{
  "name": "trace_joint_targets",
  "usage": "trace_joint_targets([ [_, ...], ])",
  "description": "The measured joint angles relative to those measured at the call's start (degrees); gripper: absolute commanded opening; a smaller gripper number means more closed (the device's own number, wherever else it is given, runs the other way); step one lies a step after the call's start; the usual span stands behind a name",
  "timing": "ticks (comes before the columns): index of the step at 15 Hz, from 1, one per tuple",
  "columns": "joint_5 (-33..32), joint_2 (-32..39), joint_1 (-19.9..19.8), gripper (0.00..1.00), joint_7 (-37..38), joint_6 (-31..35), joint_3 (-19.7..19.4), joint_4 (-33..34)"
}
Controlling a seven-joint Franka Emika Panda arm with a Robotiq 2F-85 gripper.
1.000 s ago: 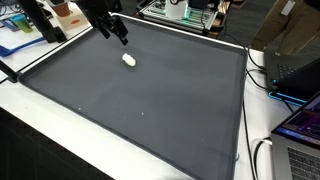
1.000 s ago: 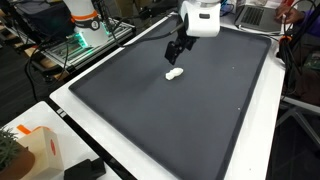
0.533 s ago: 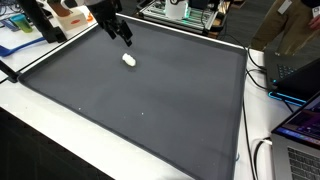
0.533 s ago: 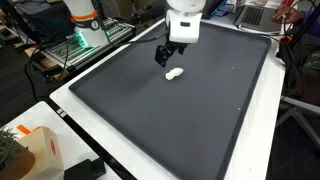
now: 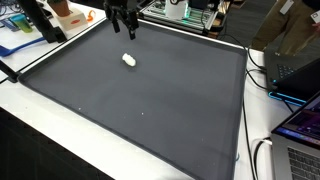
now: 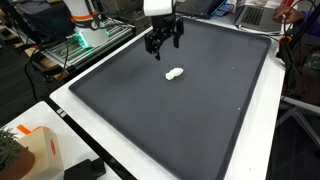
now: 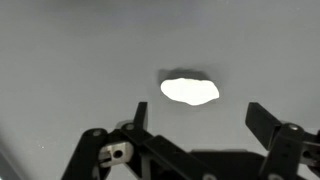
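My claw (image 7: 200, 122) hangs above the dark mat (image 7: 60, 60), jaws spread wide and nothing between them. Just ahead of the fingertips lies a small white lump (image 7: 190, 90), alone on the mat and apart from the claw.

If I came down off-centre, one finger could clip the lump and skid it across the mat, or the jaws could shut on air. It may be soft, though the picture is too coarse to say, so a hard squeeze might squash it.

The wrist view lines the lump up between my fingers but gives no height. Both exterior views show the claw (image 5: 127, 30) (image 6: 163, 45) clear above the lump (image 5: 129, 59) (image 6: 175, 73), near the mat's far end on the white tabletop (image 6: 70, 100).
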Motion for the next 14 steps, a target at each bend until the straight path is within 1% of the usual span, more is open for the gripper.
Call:
trace_joint_targets([
  [1, 0.0, -1.7, 0.0, 1.0, 0.7, 2.6, 0.0, -2.2],
  [3, 0.0, -3.9, 0.0, 1.0, 1.0, 3.9, -0.1, -4.5],
  [7, 0.7, -4.8, 0.0, 1.0, 0.8, 4.6, 0.1, -4.8],
  [9, 1.8, -6.7, 0.2, 1.0, 0.0, 4.6, 0.4, -5.7],
  [14, 3.9, -17.2, 2.6, 1.0, -1.9, 3.3, 1.7, -12.0],
])
